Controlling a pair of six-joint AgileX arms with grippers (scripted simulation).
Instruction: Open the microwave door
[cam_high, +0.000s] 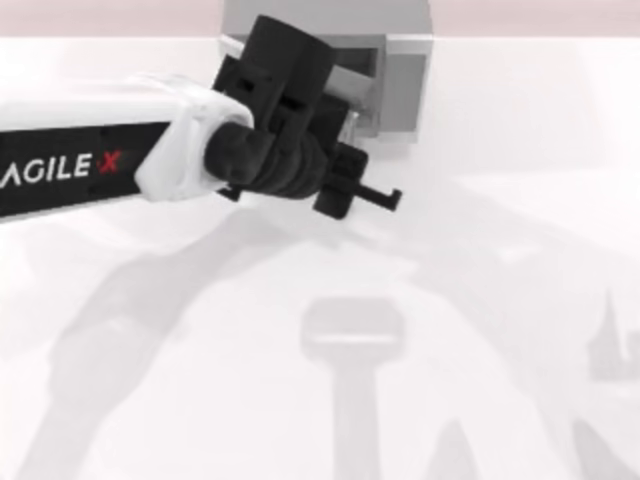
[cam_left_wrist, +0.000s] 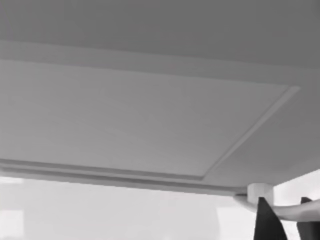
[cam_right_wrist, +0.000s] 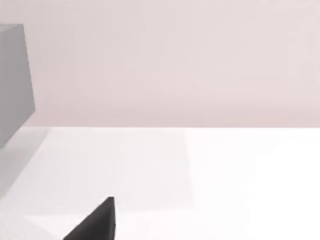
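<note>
While left gripper (cam_high: 385, 197) grips handle (cam_left_wrist: 260, 192) | microwave door (cam_left_wrist: 125, 115) just beyond fingers

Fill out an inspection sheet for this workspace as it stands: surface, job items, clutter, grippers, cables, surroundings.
Surface: white table, bare where visible.
Job's things: microwave at the far edge; microwave door fills the left wrist view, its pale handle at one edge.
Clutter: nothing seen.
Grippers: left gripper at the door handle, one finger on each side; right gripper shows only a dark tip above the table.
Cables: nothing seen.
Surroundings: plain pinkish wall behind the table.
</note>
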